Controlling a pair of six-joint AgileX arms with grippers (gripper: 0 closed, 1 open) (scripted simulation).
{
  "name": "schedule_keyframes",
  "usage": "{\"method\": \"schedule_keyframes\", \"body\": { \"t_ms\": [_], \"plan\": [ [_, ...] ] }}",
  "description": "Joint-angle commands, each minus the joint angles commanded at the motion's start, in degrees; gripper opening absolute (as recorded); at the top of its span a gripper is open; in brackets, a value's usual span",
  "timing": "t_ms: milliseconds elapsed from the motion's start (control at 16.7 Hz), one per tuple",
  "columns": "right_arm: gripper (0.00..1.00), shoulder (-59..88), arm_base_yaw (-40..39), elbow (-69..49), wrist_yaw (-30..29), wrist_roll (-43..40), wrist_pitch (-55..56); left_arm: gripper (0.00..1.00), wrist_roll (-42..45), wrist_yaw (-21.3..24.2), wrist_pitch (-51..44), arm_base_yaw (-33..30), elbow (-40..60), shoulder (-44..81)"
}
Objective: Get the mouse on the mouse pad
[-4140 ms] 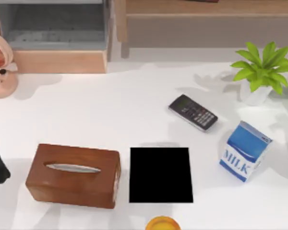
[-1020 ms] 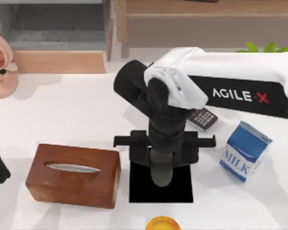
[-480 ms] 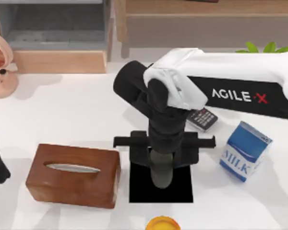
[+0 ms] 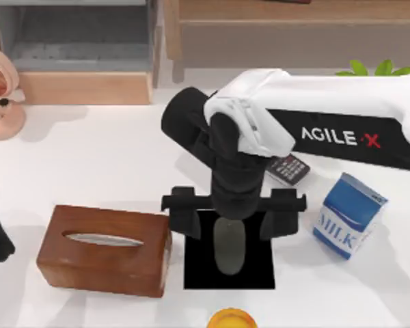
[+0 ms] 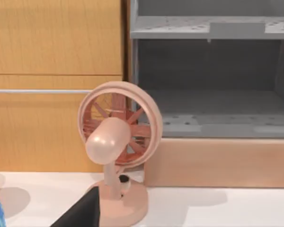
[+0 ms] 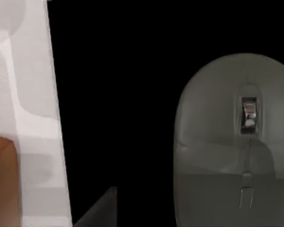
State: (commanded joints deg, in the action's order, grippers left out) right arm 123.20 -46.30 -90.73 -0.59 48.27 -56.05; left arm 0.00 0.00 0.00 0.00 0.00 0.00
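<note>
Mouse (image 4: pixel 229 247), dull dark grey smooth oval, lies flat on the plain black rectangular mouse pad (image 4: pixel 257 272), clear of the fingers. Right gripper (image 4: pixel 232 213) sits over the pad's far edge, fingers spread wide on either side of the mouse. Left arm is parked at the table's left edge.

The top camera looks down on the counter (image 4: pixel 109 157) from above. The left wrist camera faces level toward the fan (image 5: pixel 116 146) and shelf (image 5: pixel 208 94) at far left. The right wrist camera looks closely down at the mouse pad (image 6: pixel 118 94), which the top view also shows.
</note>
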Motion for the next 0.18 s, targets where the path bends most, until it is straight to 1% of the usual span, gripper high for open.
{"method": "schedule_keyframes", "body": {
  "t_ms": [180],
  "plan": [
    [1.0, 0.0, 0.0, 0.0, 0.0, 0.0, 0.0, 1.0, 0.0, 0.0, 0.0, 0.0, 0.0, 0.0]
  ]
}}
